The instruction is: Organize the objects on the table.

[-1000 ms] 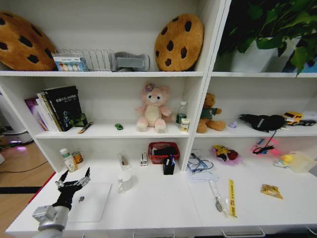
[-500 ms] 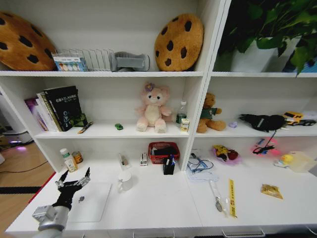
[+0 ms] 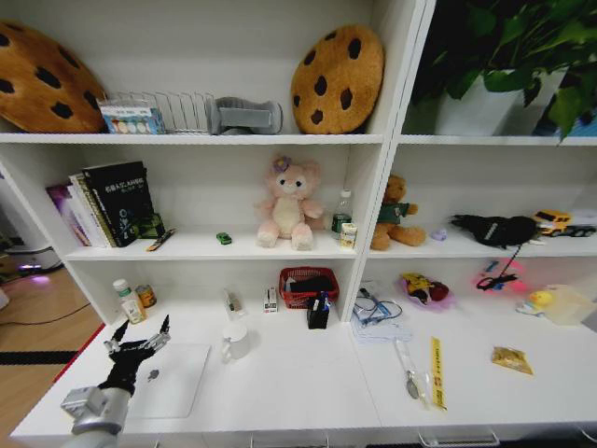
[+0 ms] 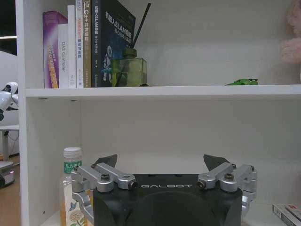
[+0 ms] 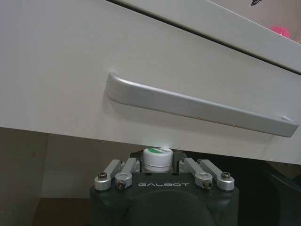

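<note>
On the white desk, the left gripper hovered, fingers spread, above the silver laptop, held still and pointing level, while the right gripper, below the drawer handle, clasped a white-capped bottle.

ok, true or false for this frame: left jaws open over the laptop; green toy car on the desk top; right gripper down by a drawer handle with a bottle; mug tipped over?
1. The left gripper hovers over the closed silver laptop, jaws open. True.
2. The green toy car is on the desk top. False: it sits on the shelf above, beside the pink plush.
3. The right gripper is below a drawer handle, jaws shut on a small bottle. True.
4. The white mug is tipped over. False: it stands upright, right of the laptop.
</note>
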You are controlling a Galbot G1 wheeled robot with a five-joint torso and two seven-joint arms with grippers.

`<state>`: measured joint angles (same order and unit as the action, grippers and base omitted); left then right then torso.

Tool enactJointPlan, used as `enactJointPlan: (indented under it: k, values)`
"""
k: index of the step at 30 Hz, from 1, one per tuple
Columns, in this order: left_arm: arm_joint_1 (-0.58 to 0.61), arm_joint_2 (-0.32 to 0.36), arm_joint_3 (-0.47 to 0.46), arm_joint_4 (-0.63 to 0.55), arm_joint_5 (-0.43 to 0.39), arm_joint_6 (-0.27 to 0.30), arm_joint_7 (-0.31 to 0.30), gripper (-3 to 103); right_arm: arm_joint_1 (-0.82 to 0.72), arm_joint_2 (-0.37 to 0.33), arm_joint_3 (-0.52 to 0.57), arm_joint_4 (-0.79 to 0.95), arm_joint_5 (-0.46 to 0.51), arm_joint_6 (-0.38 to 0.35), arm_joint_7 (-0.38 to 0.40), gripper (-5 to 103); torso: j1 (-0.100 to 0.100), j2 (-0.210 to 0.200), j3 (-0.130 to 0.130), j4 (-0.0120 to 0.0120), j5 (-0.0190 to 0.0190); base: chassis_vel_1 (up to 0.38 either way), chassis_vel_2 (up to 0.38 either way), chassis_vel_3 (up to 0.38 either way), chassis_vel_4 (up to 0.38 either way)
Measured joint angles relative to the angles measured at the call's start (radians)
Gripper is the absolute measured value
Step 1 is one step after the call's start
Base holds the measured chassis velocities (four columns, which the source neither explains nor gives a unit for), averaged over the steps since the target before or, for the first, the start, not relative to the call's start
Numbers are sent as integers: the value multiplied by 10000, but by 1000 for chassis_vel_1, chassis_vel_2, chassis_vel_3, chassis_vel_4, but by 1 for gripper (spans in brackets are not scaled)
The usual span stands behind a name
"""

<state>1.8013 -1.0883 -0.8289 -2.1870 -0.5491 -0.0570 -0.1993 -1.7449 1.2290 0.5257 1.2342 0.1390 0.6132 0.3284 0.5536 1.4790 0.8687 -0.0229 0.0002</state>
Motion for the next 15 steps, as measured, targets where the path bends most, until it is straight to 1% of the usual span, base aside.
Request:
enactJointPlan:
  k: [2,3,5,6,9,10,12,13,14,15]
  values:
    - [0,0,0,0,0,0,0,100,7,0,-24,24,33,20,-92,41,0,0,0,0,1,0,0,0,0]
    - [0,0,0,0,0,0,0,100,7,0,-24,24,33,20,-92,41,0,0,0,0,1,0,0,0,0]
    - [0,0,0,0,0,0,1,100,5,1,-43,-6,3,87,-122,52,0,0,0,0,0,0,0,0,0]
    - [0,0,0,0,0,0,1,100,5,1,-43,-6,3,87,-122,52,0,0,0,0,0,0,0,0,0]
    - [0,0,0,0,0,0,0,100,-115,108,-50,36,-114,188,-134,69,0,0,-1,3,-3,0,0,0,0]
    - [0,0,0,0,0,0,0,100,-115,108,-50,36,-114,188,-134,69,0,0,-1,3,-3,0,0,0,0]
    - [0,0,0,0,0,0,0,100,-399,230,-50,266,-304,292,-142,79,0,2,-2,3,-6,0,0,0,0]
    - [0,0,0,0,0,0,0,100,-399,230,-50,266,-304,292,-142,79,0,2,-2,3,-6,0,0,0,0]
    - [0,0,-1,0,0,0,0,100,-488,276,-45,311,-392,346,-142,85,0,2,-2,3,-6,0,0,0,0]
    - [0,0,-1,0,0,0,0,100,-488,276,-45,311,-392,346,-142,85,0,2,-2,3,-6,0,0,0,0]
